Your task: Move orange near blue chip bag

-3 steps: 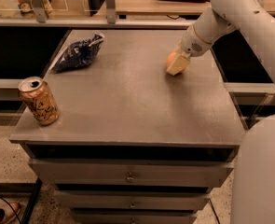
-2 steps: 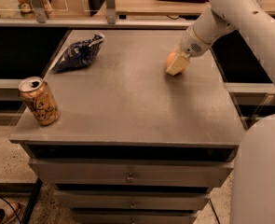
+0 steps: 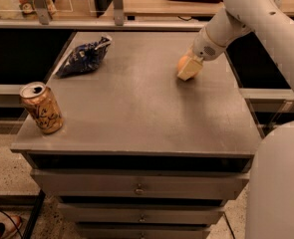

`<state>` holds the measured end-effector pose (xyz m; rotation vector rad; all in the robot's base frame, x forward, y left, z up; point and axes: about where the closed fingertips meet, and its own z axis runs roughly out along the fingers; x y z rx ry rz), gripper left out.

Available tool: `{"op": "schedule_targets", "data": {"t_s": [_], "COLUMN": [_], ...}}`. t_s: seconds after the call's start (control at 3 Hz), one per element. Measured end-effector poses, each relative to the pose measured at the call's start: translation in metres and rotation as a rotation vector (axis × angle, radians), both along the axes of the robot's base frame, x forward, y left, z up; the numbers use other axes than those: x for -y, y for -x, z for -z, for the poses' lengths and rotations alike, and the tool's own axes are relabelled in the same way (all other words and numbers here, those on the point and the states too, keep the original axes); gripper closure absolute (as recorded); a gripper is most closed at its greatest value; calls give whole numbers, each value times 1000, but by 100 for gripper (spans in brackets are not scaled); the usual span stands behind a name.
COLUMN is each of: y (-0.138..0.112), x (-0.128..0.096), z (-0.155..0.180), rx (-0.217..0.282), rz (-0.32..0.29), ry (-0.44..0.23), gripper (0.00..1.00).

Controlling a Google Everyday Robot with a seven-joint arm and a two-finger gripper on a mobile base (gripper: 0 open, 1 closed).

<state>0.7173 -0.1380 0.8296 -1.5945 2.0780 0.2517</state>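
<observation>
Pale-orange, the small round smooth orange (image 3: 182, 62) sits far right on the grey metal tabletop (image 3: 136, 108) with the gripper (image 3: 190, 67) right on it; clenched or not, I cannot tell. Best to lift clear, carry it left and set it beside the crumpled dark-blue foil chip bag (image 3: 81, 59), whose long axis runs near-left to far-right. The round orange has none.

No readable text anywhere, dark scrawls on the tan drink can (image 3: 42, 108) illegible, white markings on the blue chip bag (image 3: 81, 58) illegible, gripper (image 3: 190, 68) at the orange (image 3: 183, 62), far right of the counter (image 3: 136, 108)
</observation>
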Motion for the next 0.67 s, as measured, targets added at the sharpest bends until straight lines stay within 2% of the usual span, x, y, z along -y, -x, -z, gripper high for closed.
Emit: {"op": "schedule_targets", "data": {"t_s": [0.33, 0.67], "y": [-16, -34], "x": [-38, -90], "z": [-22, -49], "rx": [58, 117], "rz": [-80, -184], "ry": [-74, -177], "gripper": [100, 100]}}
